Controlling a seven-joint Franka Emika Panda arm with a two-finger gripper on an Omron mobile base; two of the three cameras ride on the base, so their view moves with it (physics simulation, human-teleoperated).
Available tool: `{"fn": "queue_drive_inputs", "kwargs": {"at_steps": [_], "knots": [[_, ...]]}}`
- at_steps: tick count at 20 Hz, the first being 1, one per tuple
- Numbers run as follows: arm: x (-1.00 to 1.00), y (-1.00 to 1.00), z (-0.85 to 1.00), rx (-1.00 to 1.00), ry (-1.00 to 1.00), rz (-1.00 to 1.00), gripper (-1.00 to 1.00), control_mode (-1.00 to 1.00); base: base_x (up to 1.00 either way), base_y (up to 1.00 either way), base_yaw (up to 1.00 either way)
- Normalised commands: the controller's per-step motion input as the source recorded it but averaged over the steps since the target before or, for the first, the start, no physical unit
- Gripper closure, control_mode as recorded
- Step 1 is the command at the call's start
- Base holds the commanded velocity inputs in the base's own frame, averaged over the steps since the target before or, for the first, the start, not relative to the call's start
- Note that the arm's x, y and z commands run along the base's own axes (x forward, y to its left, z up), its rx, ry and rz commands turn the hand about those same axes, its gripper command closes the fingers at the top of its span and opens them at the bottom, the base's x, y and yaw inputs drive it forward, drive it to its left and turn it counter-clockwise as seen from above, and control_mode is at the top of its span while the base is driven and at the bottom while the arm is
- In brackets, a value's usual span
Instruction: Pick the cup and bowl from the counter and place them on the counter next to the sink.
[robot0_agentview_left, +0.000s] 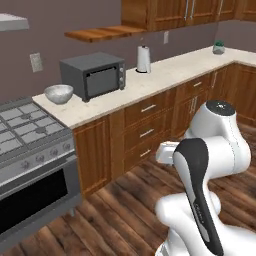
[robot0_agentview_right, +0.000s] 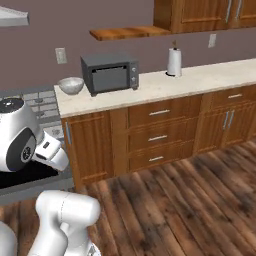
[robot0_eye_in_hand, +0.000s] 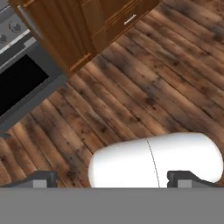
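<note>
Resting on counter (robot0_agentview_left: 150, 85), bowl (robot0_agentview_left: 58, 93) well apart from gripper (robot0_eye_in_hand: 111, 178) (jaws wide, empty).

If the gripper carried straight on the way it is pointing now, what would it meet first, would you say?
Most likely the wooden floor: the open gripper points down at the planks, in front of the oven. Depth is unclear.
</note>
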Motion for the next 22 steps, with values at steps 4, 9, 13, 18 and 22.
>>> {"fn": "queue_drive_inputs", "kwargs": {"at_steps": [4, 9, 13, 18, 22], "knots": [[0.00, 0.00, 0.00, 0.00, 0.00, 0.00, -1.00, 1.00, 0.84, -0.10, 0.34], [0.00, 0.00, 0.00, 0.00, 0.00, 0.00, -1.00, 1.00, 1.00, -0.03, 0.12], [0.00, 0.00, 0.00, 0.00, 0.00, 0.00, -1.00, 1.00, 1.00, 0.00, 0.18], [0.00, 0.00, 0.00, 0.00, 0.00, 0.00, -1.00, 1.00, 1.00, 0.00, 0.45], [0.00, 0.00, 0.00, 0.00, 0.00, 0.00, -1.00, 1.00, 0.95, -0.05, 0.51]]}}
